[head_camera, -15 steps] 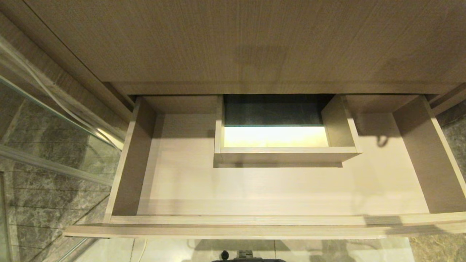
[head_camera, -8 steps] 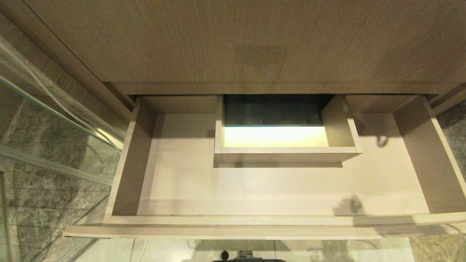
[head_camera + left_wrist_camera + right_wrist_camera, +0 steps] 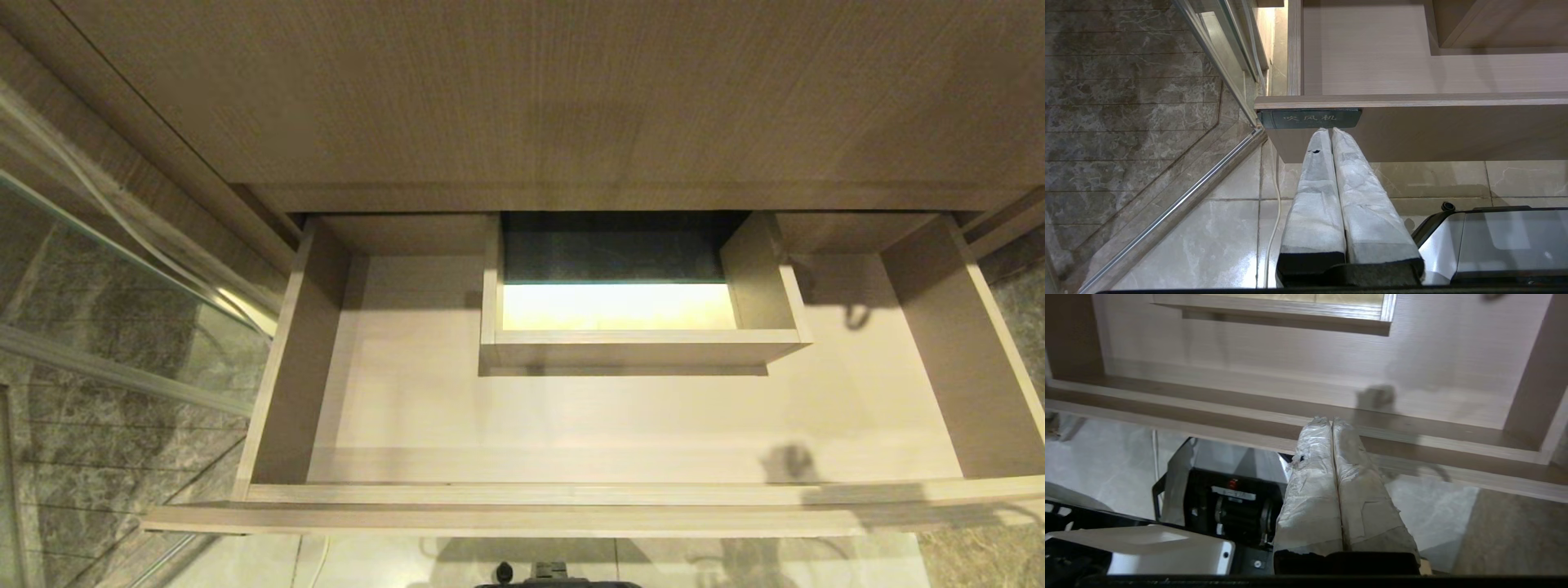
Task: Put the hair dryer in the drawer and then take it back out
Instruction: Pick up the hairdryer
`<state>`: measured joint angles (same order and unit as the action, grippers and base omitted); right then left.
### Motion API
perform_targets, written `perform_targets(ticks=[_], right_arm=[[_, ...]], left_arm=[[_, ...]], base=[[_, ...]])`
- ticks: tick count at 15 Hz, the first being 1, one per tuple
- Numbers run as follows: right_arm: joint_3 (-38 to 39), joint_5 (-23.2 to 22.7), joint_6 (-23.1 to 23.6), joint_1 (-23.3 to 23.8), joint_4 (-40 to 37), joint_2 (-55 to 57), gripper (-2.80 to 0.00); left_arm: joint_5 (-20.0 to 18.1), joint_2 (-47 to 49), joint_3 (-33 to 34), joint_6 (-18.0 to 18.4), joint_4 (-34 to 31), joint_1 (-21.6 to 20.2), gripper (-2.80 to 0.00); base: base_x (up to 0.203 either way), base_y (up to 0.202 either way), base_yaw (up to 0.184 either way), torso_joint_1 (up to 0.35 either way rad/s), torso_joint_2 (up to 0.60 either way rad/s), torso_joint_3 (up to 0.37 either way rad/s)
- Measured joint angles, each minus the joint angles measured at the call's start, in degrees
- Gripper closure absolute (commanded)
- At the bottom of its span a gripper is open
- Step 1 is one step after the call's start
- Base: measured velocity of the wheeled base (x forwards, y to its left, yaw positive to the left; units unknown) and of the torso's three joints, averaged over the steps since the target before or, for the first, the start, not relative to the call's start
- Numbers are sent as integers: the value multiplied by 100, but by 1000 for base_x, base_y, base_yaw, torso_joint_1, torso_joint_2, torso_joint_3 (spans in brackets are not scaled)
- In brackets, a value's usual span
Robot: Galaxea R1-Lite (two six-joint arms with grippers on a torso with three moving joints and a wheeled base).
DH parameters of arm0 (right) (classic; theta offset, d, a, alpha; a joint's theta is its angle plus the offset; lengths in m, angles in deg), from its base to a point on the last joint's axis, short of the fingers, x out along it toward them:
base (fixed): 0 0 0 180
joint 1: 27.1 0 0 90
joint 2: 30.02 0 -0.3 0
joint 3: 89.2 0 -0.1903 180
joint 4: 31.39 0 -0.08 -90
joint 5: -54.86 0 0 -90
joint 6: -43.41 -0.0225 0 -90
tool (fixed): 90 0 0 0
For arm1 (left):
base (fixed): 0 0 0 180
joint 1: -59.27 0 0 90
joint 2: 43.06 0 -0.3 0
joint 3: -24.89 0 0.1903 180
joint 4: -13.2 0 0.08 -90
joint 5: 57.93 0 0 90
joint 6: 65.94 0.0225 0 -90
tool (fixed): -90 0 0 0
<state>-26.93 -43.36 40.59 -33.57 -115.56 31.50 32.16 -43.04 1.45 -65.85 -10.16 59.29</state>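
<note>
While the drawer (image 3: 620, 425) stands pulled out and bare inside, I have no sight of the hair dryer in any view, so I cannot say where it is; it is certainly not in the drawer, nor in either claw. My right claw (image 3: 1332, 421) hangs just outside the drawer's front edge toward its right corner, fingers pressed together on nothing. My left claw (image 3: 1329, 131) is parked below the front panel near the left corner, fingers likewise together and empty, tips just under the small dark label (image 3: 1310, 118).

My worry is the front edge: with the right claw this near it, a careless rise or reach could knock the fingers against the panel and push the drawer inward, I judge. Shut fingers also cannot take the dryer; they must part before any grasp. The boxed cut-out (image 3: 637, 327) at mid-back narrows the floor, so the dryer would need to be laid in front of it or beside it.

From the head view I get the whole drawer, but neither claw, only a small shadow (image 3: 788, 461) on the floor near the front right. Only the wrist views show the claws, my base (image 3: 1224, 498) on the tiled floor (image 3: 1208, 245), and, from the left wrist, the label and a glass partition (image 3: 1220, 61) beside the drawer's left wall.
</note>
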Motion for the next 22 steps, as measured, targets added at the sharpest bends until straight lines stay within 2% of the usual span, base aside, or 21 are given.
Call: perform_targets(ticks=[6,9,14,18,22], right_arm=[[-238,167,734,24,-6,53,0],[-570,170,739,36,-83,183,0],[-676,232,750,363,16,250,0],[-689,553,759,408,38,258,0],[-976,585,772,408,174,371,0]], left_arm=[[-1,0,0,-2,0,0,0],[-1,0,0,0,0,0,0],[-1,0,-4,-2,0,2,0],[-1,0,-4,0,0,0,0],[-1,0,0,0,0,0,0]], base=[[0,0,0,0,0,0],[0,0,0,0,0,0],[0,0,0,0,0,0],[0,0,0,0,0,0],[0,0,0,0,0,0]])
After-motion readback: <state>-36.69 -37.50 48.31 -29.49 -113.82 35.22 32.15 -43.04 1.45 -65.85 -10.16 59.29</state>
